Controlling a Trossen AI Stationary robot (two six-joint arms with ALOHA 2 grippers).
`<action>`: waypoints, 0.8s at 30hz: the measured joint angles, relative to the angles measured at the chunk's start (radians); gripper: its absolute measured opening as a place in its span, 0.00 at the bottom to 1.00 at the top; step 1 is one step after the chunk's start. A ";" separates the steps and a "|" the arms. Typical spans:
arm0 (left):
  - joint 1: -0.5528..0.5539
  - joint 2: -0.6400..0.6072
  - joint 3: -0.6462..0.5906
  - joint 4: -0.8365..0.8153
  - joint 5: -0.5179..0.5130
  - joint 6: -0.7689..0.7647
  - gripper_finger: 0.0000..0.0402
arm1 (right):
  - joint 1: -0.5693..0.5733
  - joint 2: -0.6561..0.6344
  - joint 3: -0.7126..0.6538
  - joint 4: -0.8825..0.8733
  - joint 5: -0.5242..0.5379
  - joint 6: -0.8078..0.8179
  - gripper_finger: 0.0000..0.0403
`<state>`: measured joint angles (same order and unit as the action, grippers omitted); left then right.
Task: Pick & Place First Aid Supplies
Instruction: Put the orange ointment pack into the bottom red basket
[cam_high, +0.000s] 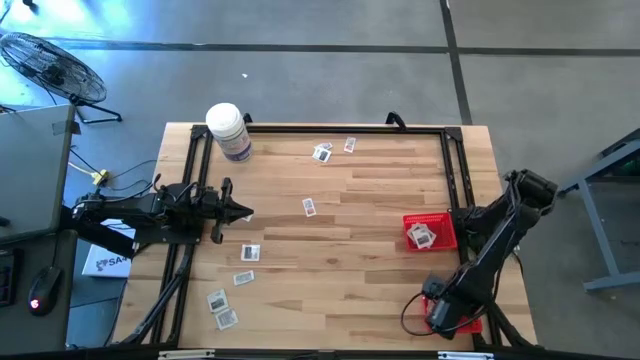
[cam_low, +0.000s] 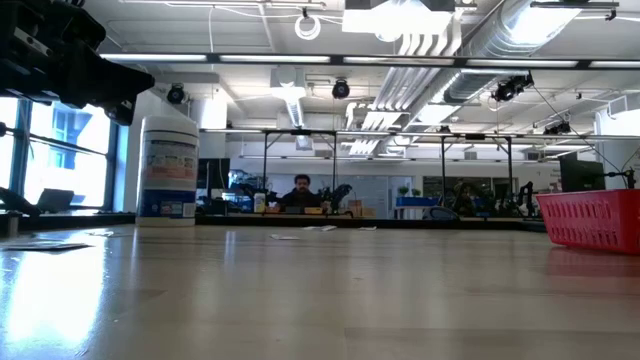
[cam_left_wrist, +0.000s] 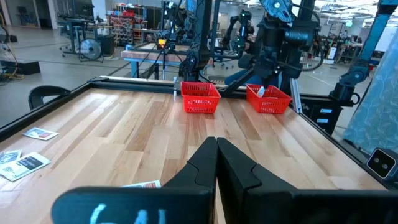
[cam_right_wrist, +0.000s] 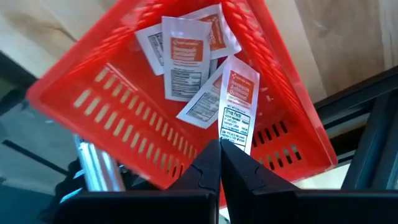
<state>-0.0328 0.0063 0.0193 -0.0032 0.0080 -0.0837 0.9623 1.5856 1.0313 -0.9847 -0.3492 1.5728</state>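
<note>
Nine small flat white-grey printed packets (cam_high: 250, 252) lie loose on the pale wooden table (cam_high: 380, 290). Four are nearest, around 7 to 8 o'clock; one is near the middle, one by the left pincer's tips, and three are far off at 12. More packets sit in two red mesh plastic baskets.

The nearer basket (cam_right_wrist: 124, 130), at 5 o'clock, lies right under the right pincer (cam_right_wrist: 219, 146). That pincer is closed, and one packet's end reaches its tips; I cannot tell whether they touch.

The other basket (cam_high: 440, 217) is at 3 o'clock. The left pincer (cam_left_wrist: 216, 146) hangs closed and empty at 9.

A large white bottle with a purple label (cam_high: 228, 130) stands at 11.

The packets look light, thin, limp and slick, so they are likely to slide when pushed. Pinching a short edge seems best.
</note>
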 joint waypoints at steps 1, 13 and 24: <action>0.000 0.000 0.000 0.000 0.000 0.000 0.00 | 0.000 0.008 0.000 0.000 0.001 -0.002 0.00; 0.000 0.000 0.000 0.000 0.000 0.000 0.00 | -0.111 -0.001 0.000 0.072 -0.045 -0.020 0.23; 0.000 0.000 0.000 0.000 0.000 0.000 0.00 | -0.382 -0.125 0.002 0.207 0.061 -0.368 0.25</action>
<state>-0.0328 0.0064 0.0195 -0.0032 0.0078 -0.0839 0.5799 1.4606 1.0332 -0.7772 -0.2882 1.2048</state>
